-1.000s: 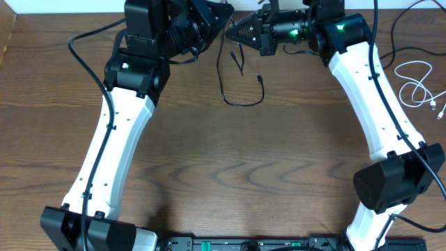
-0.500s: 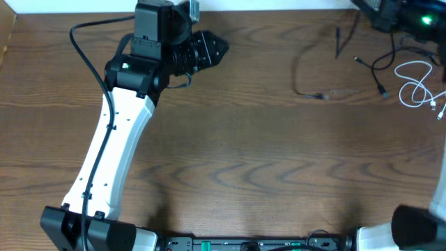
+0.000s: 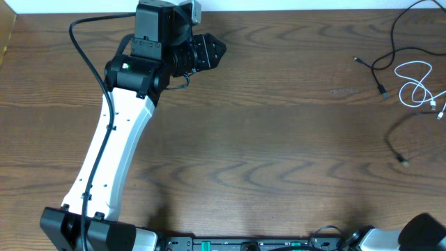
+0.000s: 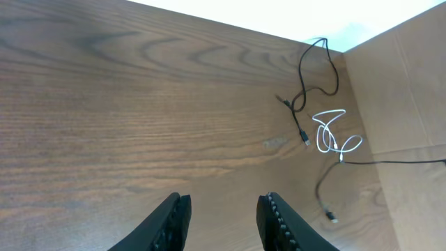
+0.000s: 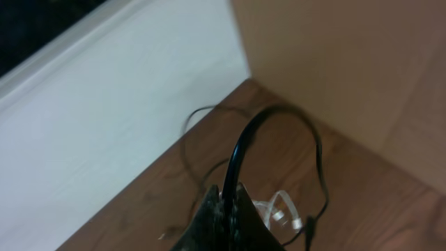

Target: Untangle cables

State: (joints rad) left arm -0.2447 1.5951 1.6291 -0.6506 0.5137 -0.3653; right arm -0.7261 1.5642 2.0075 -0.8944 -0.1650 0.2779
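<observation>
Two cords lie at the right end of the table: the white cable coiled, the black cable strung just beside it. Right tool is clenched on another black one; left tool is released, empty, well apart. We'd add the held black cord to those two, w/o dragging the white coil along.

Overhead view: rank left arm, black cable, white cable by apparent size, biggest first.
1. left arm: by far the largest, spanning most of the frame's height.
2. black cable: thin, but a long run that leaves the frame's edge.
3. white cable: a small coil.
</observation>
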